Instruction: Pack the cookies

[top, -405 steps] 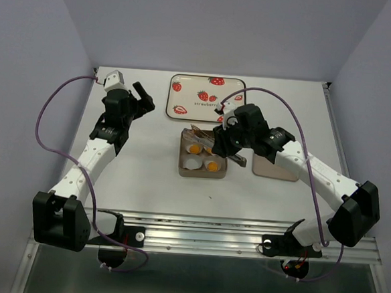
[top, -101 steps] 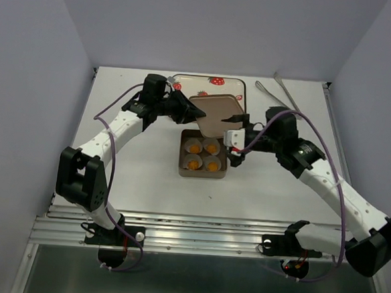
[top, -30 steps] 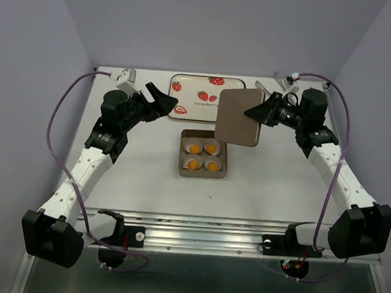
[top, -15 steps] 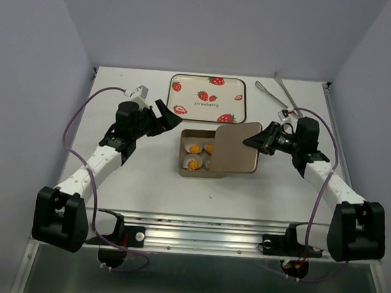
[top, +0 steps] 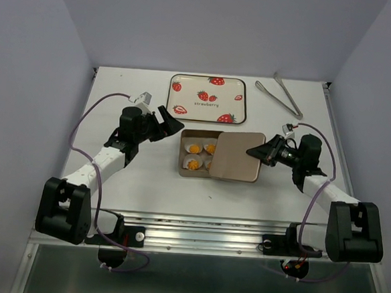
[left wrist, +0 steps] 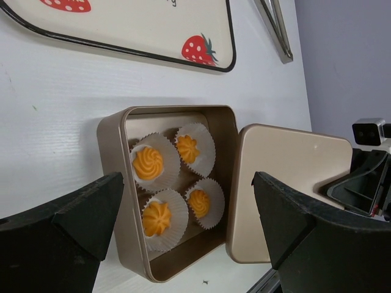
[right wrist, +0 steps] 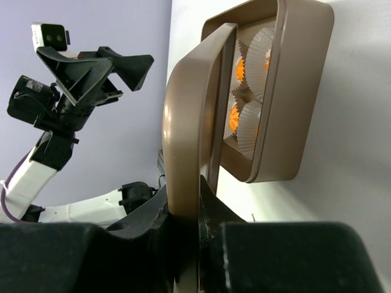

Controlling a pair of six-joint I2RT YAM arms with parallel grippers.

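Tabletop (top: 159,191) white, walls (top: 224,28) lavender, cookies (top: 194,148) in tin (top: 182,155), lid (top: 235,156), strawberry tray (top: 192,93)

In the top view the lid (top: 236,156) covers the right side of the tin (top: 182,155), partly hiding two of the cookies (top: 192,163). The left wrist view cuts off the tray (left wrist: 122,27) and tongs (left wrist: 278,33) at its top edge. The right tool (right wrist: 183,213) is a dark blur, seemingly pinching the lid.

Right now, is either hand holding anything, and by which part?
The right hand pinches the tin lid by its right edge. The left hand is open and holds nothing.
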